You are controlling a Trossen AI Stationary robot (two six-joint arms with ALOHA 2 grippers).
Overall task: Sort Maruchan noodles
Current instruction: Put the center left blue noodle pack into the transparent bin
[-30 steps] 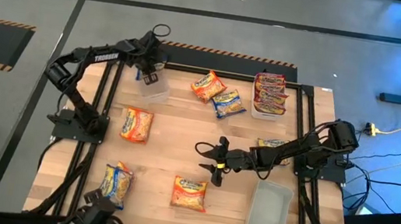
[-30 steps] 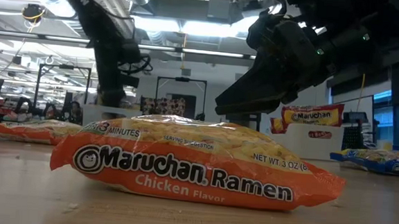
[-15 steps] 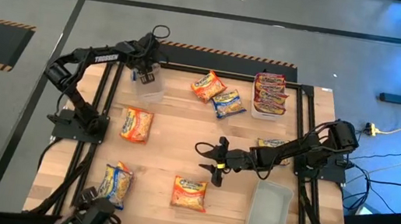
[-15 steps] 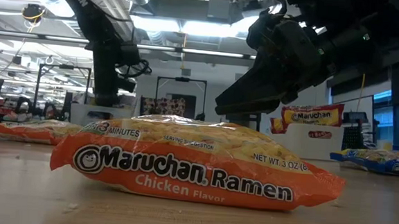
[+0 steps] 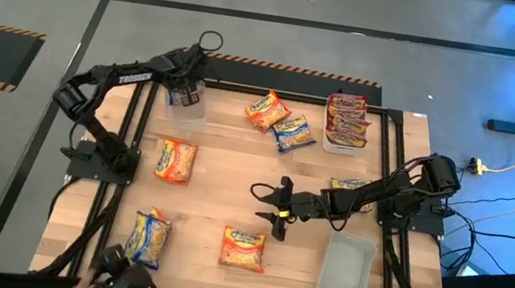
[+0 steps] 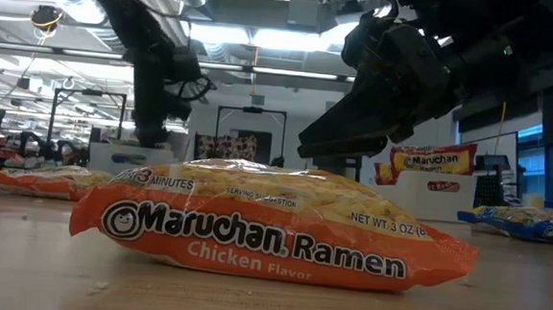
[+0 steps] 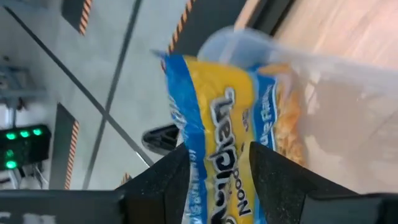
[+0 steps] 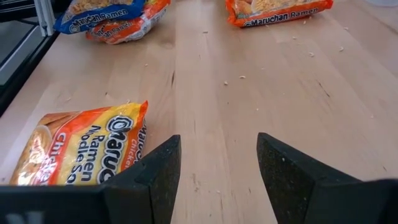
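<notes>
My left gripper (image 5: 185, 85) is at the table's far left corner, over a clear tub (image 5: 193, 111), part open around a blue-and-yellow Maruchan packet (image 7: 230, 112). My right gripper (image 5: 271, 211) hovers open above the table's middle, touching nothing. An orange packet (image 5: 243, 248) lies flat just nearer than it, also visible in the right wrist view (image 8: 81, 149) and the low view (image 6: 263, 221). Other packets lie flat: orange (image 5: 174, 161), blue on orange (image 5: 149, 236), orange (image 5: 267, 110), blue (image 5: 292, 132). Red ones are stacked in a tub (image 5: 347, 119). My left gripper's two fingers have opened on either side of the blue-and-yellow packet, across the packet's width near one end (image 7: 214, 165). The rest of the packet reaches forward past the fingertips, down in the clear tub, with its far end leaning at the rim.
An empty clear tub (image 5: 346, 270) stands at the near right. One more packet (image 5: 347, 187) lies under my right arm. Bare wood shows in the middle of the table (image 5: 221, 184). Metal frame rails run along the left and right edges.
My left gripper, opening to let go of the blue-and-yellow packet, has shifted slightly toward the table's far left corner over the tub. My right gripper has kept still and open.
</notes>
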